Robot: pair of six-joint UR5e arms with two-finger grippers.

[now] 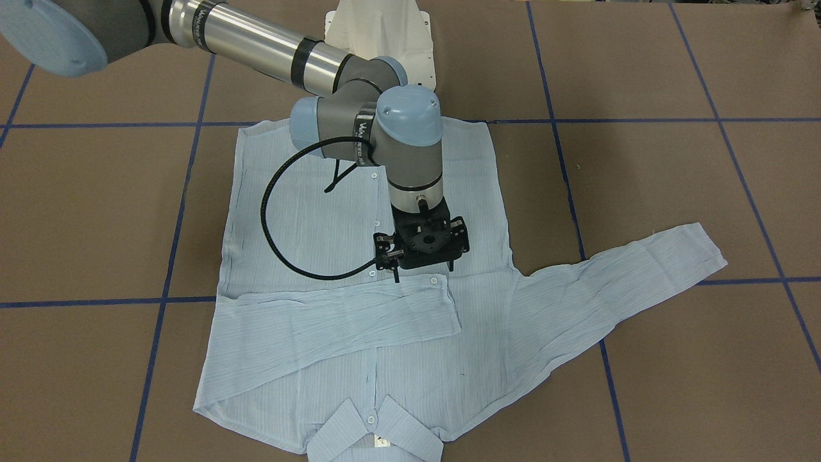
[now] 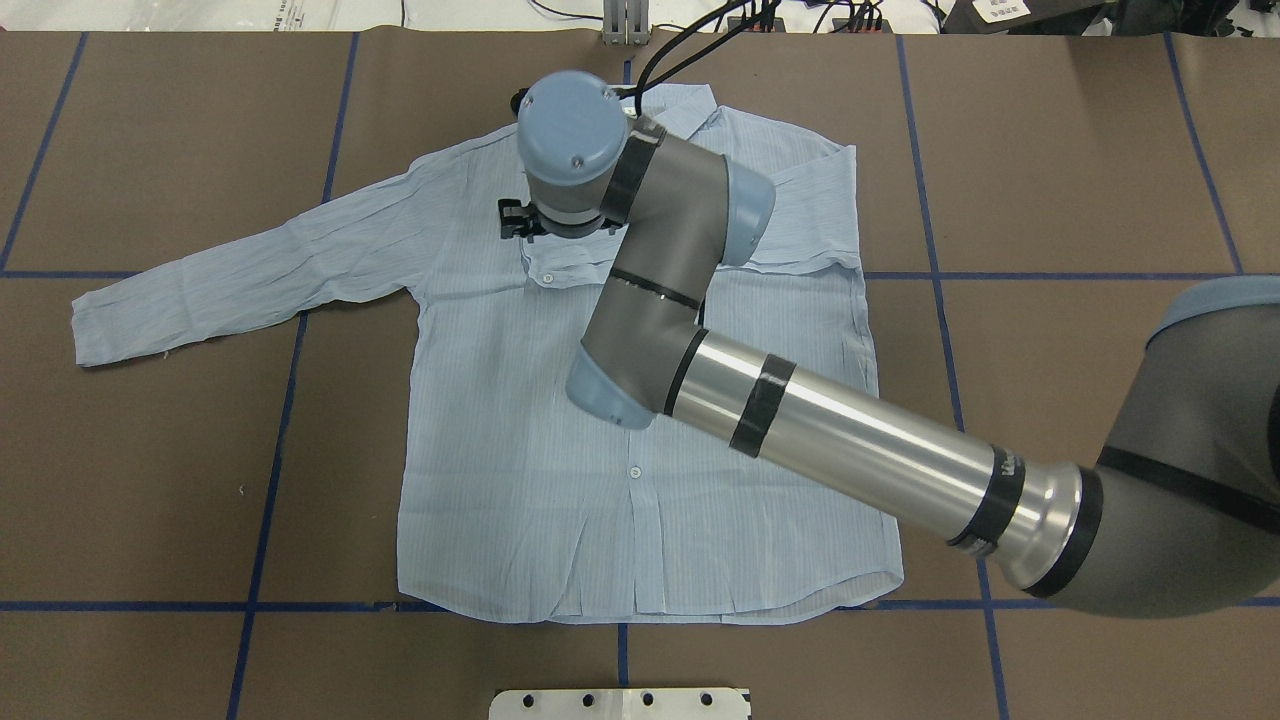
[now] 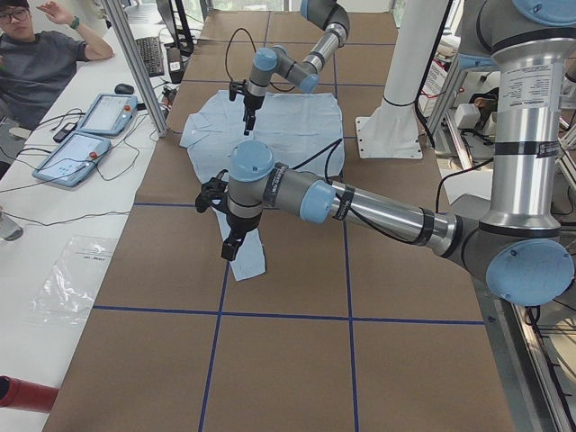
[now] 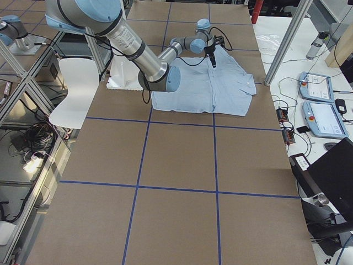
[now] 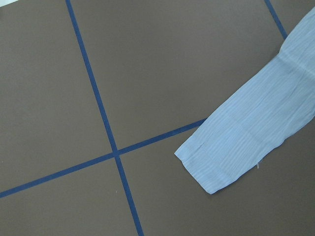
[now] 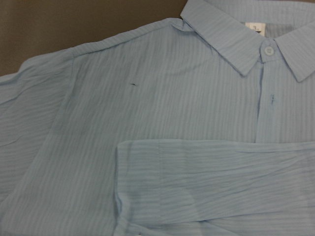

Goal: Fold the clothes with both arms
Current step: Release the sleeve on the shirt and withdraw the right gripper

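Front-facing: shirt [image 1: 474,301] lies flat, front up, on the brown table [image 1: 673,192], collar [image 1: 372,430] on the camera side. One sleeve [image 1: 333,321] is folded across the chest. The other sleeve [image 1: 616,276] is stretched out to the robot's left. The right arm [image 1: 256,42] reaches over the body panel. The right gripper [image 1: 424,268] points down just above the folded cuff, fingertips apart, nothing between them. Overhead: same layout. The wrist hides most of that gripper, and the long sleeve runs to the view's left. The left arm is out of this frame. Exterior left: left arm [image 3: 378,207] is near and large, and the left gripper [image 3: 230,245] hangs over the end of the stretched sleeve. Its fingers are apart. A person [image 3: 40,63] sits at the side bench. Exterior right: the shirt is far up the table, under the right arm's wrist. Left wrist: shows only the sleeve cuff on the table beside a crossing of blue tape lines [image 5: 115,153], no fingers in frame. Right wrist: shows the collar with its top button done up, and the folded cuff lying across below it.
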